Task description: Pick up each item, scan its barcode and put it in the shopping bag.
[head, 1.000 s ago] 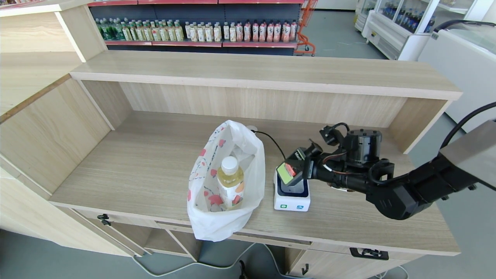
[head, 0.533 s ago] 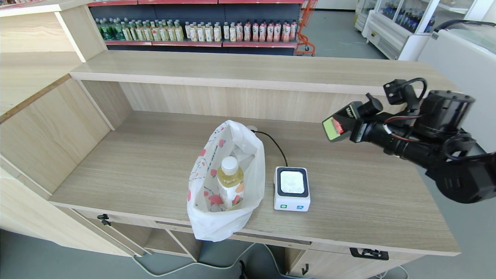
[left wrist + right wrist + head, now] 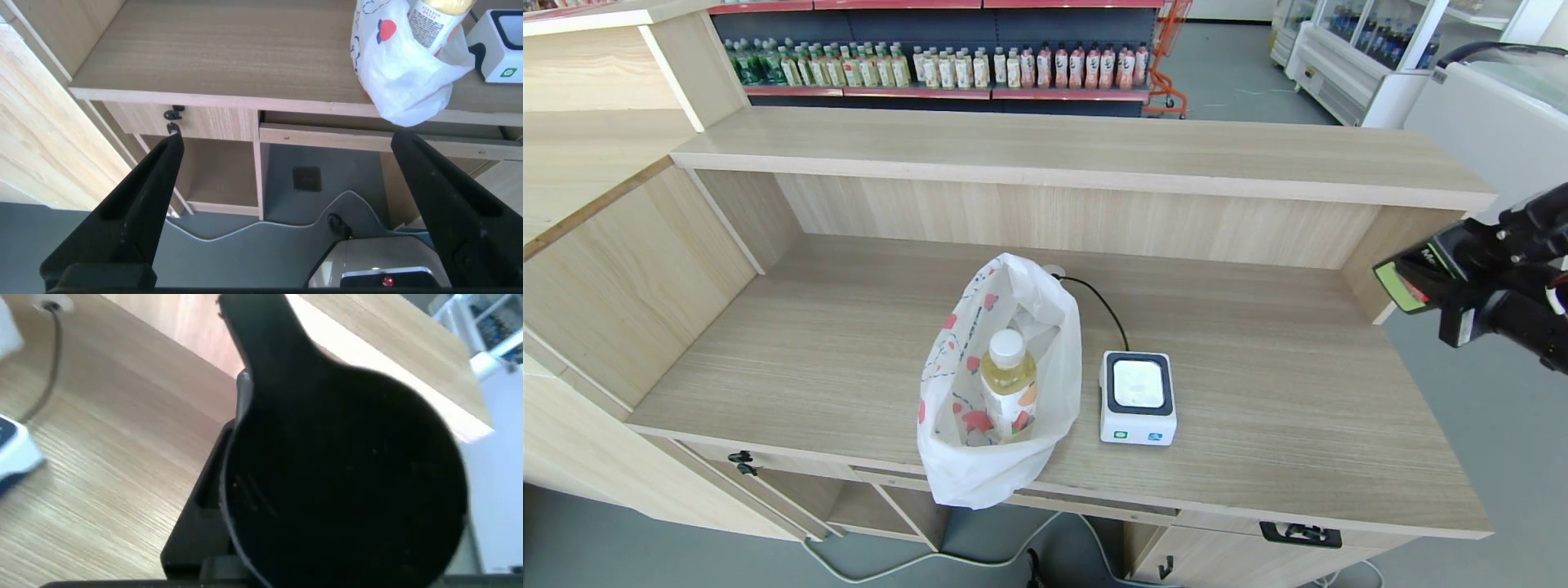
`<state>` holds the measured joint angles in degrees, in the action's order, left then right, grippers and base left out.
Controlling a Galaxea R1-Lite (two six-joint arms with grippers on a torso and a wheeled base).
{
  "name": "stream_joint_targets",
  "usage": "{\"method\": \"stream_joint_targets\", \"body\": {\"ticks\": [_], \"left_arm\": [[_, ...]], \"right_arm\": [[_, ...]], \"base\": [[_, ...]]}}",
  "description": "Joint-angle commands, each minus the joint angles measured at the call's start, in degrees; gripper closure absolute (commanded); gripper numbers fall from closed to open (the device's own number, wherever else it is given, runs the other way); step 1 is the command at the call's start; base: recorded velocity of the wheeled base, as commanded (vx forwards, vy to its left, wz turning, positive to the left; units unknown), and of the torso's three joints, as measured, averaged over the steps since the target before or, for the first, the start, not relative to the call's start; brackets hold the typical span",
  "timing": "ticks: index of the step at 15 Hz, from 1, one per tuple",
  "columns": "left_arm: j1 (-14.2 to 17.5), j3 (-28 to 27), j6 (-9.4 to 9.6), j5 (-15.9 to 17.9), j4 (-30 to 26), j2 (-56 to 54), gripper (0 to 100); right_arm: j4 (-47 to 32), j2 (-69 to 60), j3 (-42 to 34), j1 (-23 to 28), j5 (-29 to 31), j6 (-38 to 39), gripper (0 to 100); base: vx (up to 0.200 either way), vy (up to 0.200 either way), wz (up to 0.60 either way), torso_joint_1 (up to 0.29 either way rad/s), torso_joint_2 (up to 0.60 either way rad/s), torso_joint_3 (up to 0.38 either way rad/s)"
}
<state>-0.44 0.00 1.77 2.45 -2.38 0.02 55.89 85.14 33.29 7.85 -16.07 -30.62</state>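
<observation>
Grips a small flat pack (image 3: pixel 1393 288), green-faced with a red patch, in the closed right claw (image 3: pixel 1409 279) beyond the right end of the desk (image 3: pixel 1258 367). Holds the left claw (image 3: pixel 286 147) wide apart, empty, in front of the near edge.

I'm looking down on a light wood table (image 3: pixel 1258 392) with a raised ledge (image 3: pixel 1078 155) along its far side and wood side panels (image 3: pixel 629 286) closing both ends. Under its front edge I can see black drawer handles (image 3: pixel 1298 535) and an open cubby (image 3: pixel 216 167). The floor (image 3: pixel 1241 73) is grey. Beyond the ledge, a red-edged store shelf (image 3: pixel 931 91) carries a row of bottles (image 3: pixel 931 67), with an orange rack (image 3: pixel 1168 73) beside it. White freezer cabinets (image 3: pixel 1486 122) stand at far right.
</observation>
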Motion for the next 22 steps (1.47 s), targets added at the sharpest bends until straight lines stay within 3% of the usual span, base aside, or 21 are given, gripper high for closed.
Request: {"method": "stream_joint_targets", "body": {"ticks": [1, 14, 18, 22], "left_arm": [[0.0, 0.0, -0.01, 0.0, 0.0, 0.0, 0], [0.0, 0.0, -0.01, 0.0, 0.0, 0.0, 0], [0.0, 0.0, -0.01, 0.0, 0.0, 0.0, 0], [0.0, 0.0, -0.01, 0.0, 0.0, 0.0, 0]], "right_arm": [[-0.3, -1.8, -1.6, 5.8, 0.0, -5.9, 100], [-0.2, -1.0, -2.9, 3.2, -2.1, -7.3, 100], [3.2, -2.6, -6.9, 0.7, -7.0, 5.2, 100], [7.9, -0.4, -8.3, -2.3, -6.8, 5.9, 100]], "base": [[0.0, 0.0, 0.0, 0.0, 0.0, 0.0], [0.0, 0.0, 0.0, 0.0, 0.0, 0.0], [0.0, 0.0, 0.0, 0.0, 0.0, 0.0], [0.0, 0.0, 0.0, 0.0, 0.0, 0.0]]}}
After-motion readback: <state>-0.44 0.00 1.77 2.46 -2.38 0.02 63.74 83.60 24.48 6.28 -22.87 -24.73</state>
